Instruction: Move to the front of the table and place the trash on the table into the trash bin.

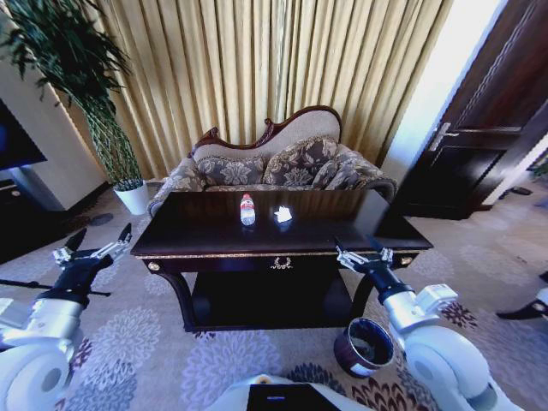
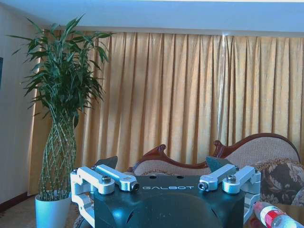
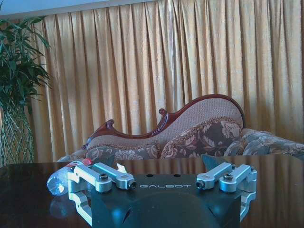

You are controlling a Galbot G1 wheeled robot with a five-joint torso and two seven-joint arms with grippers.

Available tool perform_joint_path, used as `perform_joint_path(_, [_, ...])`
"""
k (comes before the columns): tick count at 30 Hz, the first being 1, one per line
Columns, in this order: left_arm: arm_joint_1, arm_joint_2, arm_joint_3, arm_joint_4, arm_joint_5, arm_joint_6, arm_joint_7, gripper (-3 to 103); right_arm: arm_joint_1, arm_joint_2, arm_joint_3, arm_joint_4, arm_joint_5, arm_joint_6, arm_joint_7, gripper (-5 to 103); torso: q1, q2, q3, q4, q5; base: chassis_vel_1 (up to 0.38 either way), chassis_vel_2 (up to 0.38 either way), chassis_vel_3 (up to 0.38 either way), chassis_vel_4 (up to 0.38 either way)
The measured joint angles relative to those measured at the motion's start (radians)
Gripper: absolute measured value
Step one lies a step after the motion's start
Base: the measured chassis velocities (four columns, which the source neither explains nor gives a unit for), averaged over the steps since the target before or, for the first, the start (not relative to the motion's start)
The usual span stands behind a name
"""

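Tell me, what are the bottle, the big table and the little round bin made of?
The bottle looks like clear plastic: you can see through it, and it has a red cap and label. The table seems to be dark wood with a glossy polish, since its top reflects the curtains. The trash bin is dark maroon with a shiny, metal-looking rim; its body material is unclear.

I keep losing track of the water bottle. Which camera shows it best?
The head view: the bottle shows whole on the table, beside the paper. The right wrist view shows it partly behind that gripper; the left wrist view catches just its capped end at the edge.
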Motion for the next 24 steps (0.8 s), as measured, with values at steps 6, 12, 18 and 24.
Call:
perform_joint_path(6, [0.003, -0.007, 0.000, -0.001, 0.000, 0.000, 0.000, 100, -0.009, 0.008, -0.002, 0.005, -0.017, 0.000, -0.011, 100, 0.000, 0.000, 0.000, 0.0000, 0.0000, -0.113, 0.096, 0.105, -0.104])
perform_joint_path(12, [0.004, -0.005, -0.001, -0.001, 0.000, 0.000, 0.000, 100, 0.004, -0.009, -0.005, 0.004, -0.018, -0.013, -0.012, 100, 0.000, 0.000, 0.000, 0.0000, -0.0001, -0.080, 0.080, 0.073, -0.084])
perform_joint_path(18, [0.011, -0.004, -0.001, -0.001, 0.009, -0.003, 0.000, 100, 0.060, -0.062, -0.012, -0.028, 0.043, -0.041, -0.011, 100, 0.000, 0.000, 0.000, 0.0000, 0.0001, 0.000, 0.000, 0.000, 0.000])
perform_joint_path(24, [0.027, -0.008, -0.011, -0.001, 0.016, -0.022, 0.004, 100, 0.178, -0.144, -0.056, -0.086, 0.131, -0.077, -0.009, 100, 0.000, 0.000, 0.000, 0.0002, 0.0001, 0.000, 0.000, 0.000, 0.000])
